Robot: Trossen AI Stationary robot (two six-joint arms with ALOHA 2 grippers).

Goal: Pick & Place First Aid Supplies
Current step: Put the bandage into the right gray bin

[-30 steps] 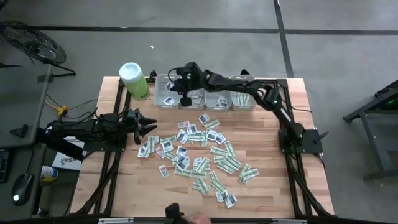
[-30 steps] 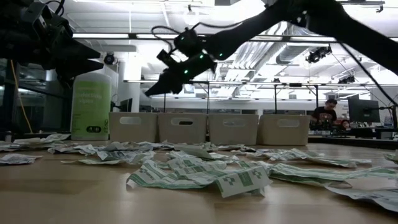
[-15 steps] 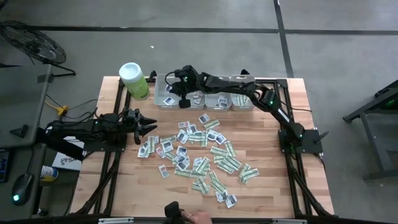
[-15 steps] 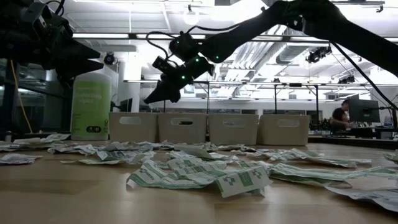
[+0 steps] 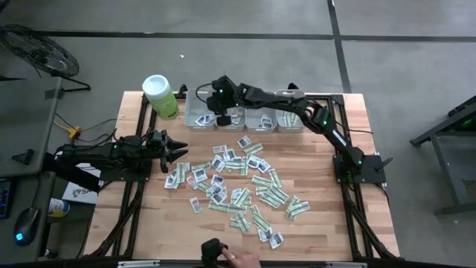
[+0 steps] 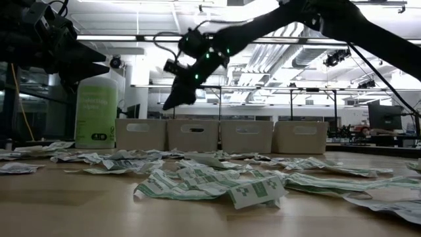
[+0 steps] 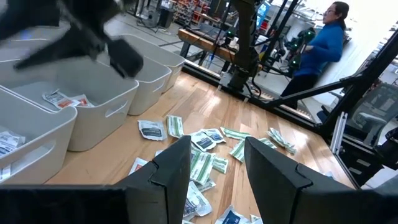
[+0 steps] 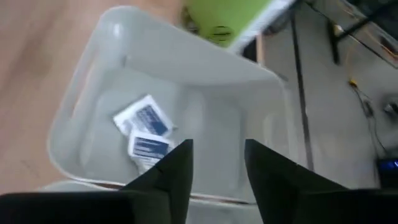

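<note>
**Right arm over the end bin, fingers parted, nothing held**

Right gripper (image 5: pixel 221 119) hangs over the grey bin (image 5: pixel 192 102) nearest the lime-green canister (image 5: pixel 161 96), at the far edge of the table (image 5: pixel 320 223); in its wrist view the two fingers stand apart with a clear gap and nothing between them; two blue-printed packets in that bin (image 8: pixel 144 127) lie on the floor below, one probably just let go, though a little blur makes that a guess.

Left gripper (image 5: pixel 181 153) waits raised at the left side of the table, fingers spread, empty; it points toward the pile.

First aid packets (image 5: pixel 238 186) lie scattered over the middle of the table, squarish white ones mixed with longer green-and-white strips, many overlapping; a few more sit in the neighbouring bins (image 5: pixel 262 119).

Relation that matters: the pile lies on the near side of the bins from the right gripper, so a fresh pick means drawing back toward the table's middle and down; the pile's left fringe lies just beside the left gripper, which is nearer to those pieces; the strips lie at all angles, so no single approach suits them.
</note>
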